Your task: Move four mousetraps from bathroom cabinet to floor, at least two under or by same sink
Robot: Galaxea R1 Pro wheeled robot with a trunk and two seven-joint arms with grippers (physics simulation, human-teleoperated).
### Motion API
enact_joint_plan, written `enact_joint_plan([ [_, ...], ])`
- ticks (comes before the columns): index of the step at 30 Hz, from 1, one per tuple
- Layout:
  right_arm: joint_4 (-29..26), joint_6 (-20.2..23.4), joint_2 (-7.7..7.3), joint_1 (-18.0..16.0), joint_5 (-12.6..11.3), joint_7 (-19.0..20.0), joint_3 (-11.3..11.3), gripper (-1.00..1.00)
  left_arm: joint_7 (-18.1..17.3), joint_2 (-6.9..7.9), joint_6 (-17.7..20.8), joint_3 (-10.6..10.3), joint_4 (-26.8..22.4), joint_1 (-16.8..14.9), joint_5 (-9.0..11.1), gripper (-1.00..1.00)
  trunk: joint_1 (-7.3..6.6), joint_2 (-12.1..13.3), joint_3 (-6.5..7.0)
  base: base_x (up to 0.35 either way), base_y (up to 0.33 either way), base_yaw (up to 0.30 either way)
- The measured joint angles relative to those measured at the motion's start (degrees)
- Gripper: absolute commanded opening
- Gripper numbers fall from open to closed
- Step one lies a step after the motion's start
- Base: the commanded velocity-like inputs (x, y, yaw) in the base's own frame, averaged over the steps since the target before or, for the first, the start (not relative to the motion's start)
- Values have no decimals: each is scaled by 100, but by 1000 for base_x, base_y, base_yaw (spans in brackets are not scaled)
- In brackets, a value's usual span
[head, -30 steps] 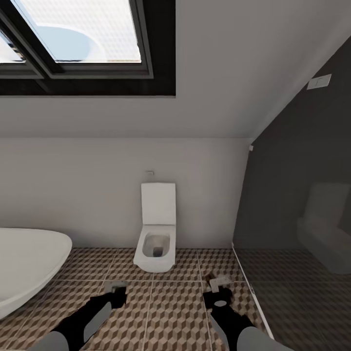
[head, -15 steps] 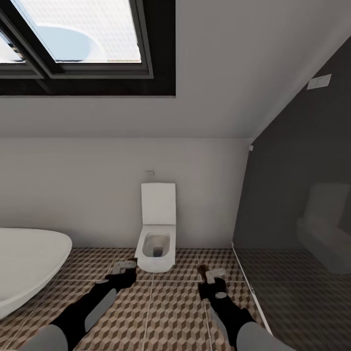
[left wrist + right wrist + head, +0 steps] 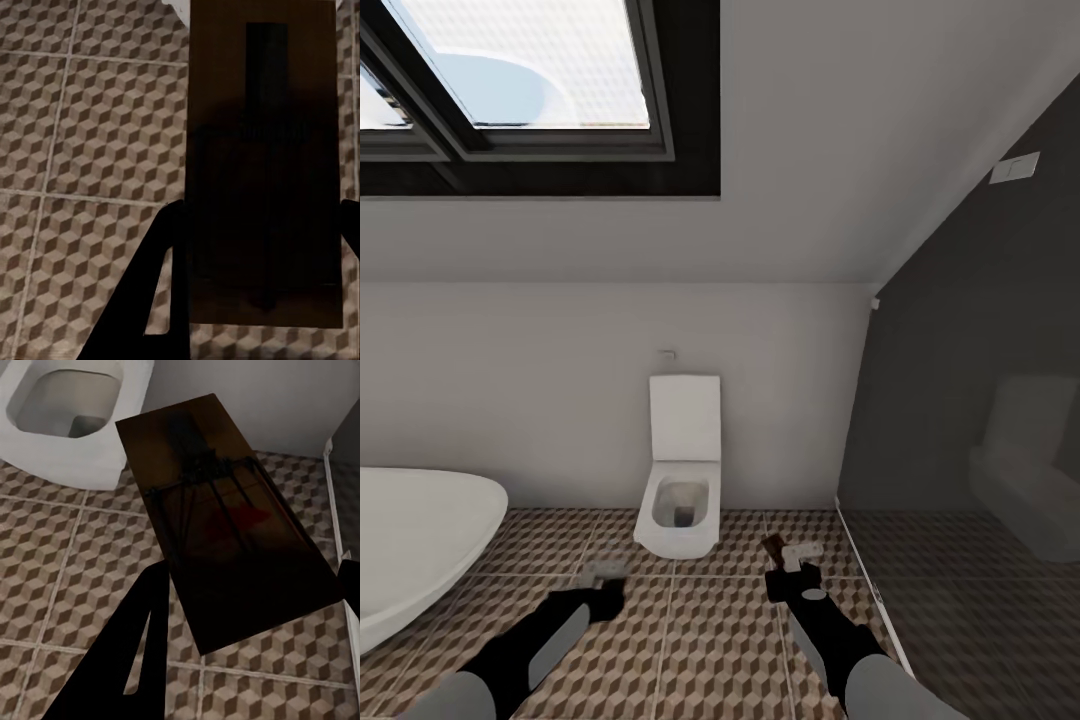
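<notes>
1. Left gripper (image 3: 603,578): clamped on a trap (image 3: 262,165), low over the floor (image 3: 690,640), between tub (image 3: 415,545) and toilet (image 3: 682,495). In the left wrist view the board sits flat between the two fingers (image 3: 150,300), wire side to the camera, very dark.
2. Right gripper (image 3: 792,565): holding a second trap (image 3: 225,517), also over the floor, to the right of the toilet and near the dark glass screen (image 3: 970,420). In the right wrist view the board is skewed between the fingers; wire and red mark show.
3. Floor: cube-print tiles, under both traps.
4. Toilet: lid up, against the white wall (image 3: 560,400).
5. Skylight (image 3: 510,70): overhead at left.
</notes>
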Motion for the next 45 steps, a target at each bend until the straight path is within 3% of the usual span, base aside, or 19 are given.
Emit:
enact_joint_plan([
  [7, -89, -19, 0, 0, -3, 7, 6, -100, -19, 0, 7, -12, 135, 0, -7, -100, 0, 0, 0, 0, 0, 0],
  [12, -365, -9, 0, 0, 0, 1, 14, -100, -21, -20, 15, -28, 22, 1, -7, -100, 0, 0, 0, 0, 0, 0],
  [24, -412, -11, 0, 0, 8, 1, 16, -100, -25, -20, 12, -36, -128, 0, 0, -100, 0, 0, 0, 0, 0, 0],
  [45, -411, -30, 0, 4, 34, -1, 16, -100, -26, -20, 14, -47, -182, 3, 1, -100, 461, -834, -476, 0, 0, 0],
])
